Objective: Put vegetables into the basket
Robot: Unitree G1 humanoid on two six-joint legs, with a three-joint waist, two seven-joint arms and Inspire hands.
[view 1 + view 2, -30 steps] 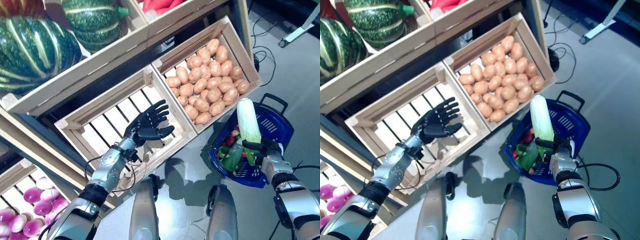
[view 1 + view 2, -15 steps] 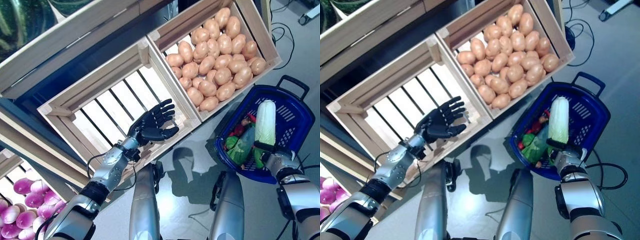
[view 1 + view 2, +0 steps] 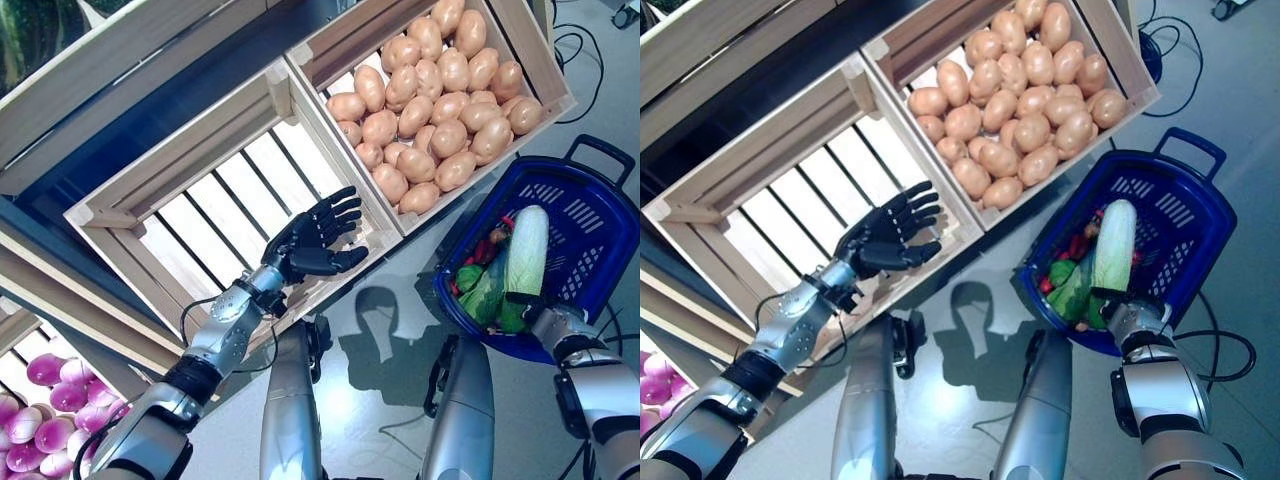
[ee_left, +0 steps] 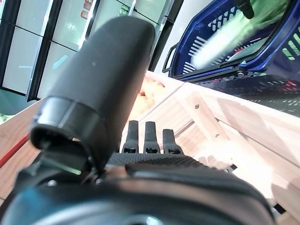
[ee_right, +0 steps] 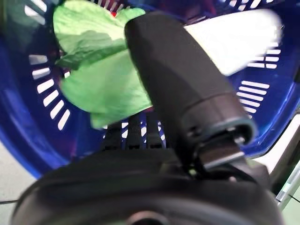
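Observation:
A long pale napa cabbage point(image 3: 526, 250) lies tilted inside the blue basket point(image 3: 585, 215), its leafy end near my right hand point(image 3: 548, 322). In the right wrist view the cabbage point(image 5: 234, 42) shows between my thumb and fingers, its green leaves point(image 5: 98, 79) on one side and its white end on the other. The right hand is half closed around the cabbage's leafy end at the basket's near rim. Green leafy vegetables point(image 3: 480, 295) and something red point(image 3: 497, 235) also lie in the basket. My left hand point(image 3: 310, 240) hovers open over the front of an empty wooden crate point(image 3: 200, 215), holding nothing.
A wooden crate full of potatoes point(image 3: 430, 90) stands beside the empty crate, just behind the basket. Purple onions point(image 3: 40, 430) fill a lower bin at far left. A shelf edge point(image 3: 120, 60) runs above the crates. The basket's handle point(image 3: 600, 152) sticks up at its far side.
The cabbage, held upright above the basket before, has been lowered and now lies in it, still in my right hand's grasp. The camera view has shifted; the left hand stays open.

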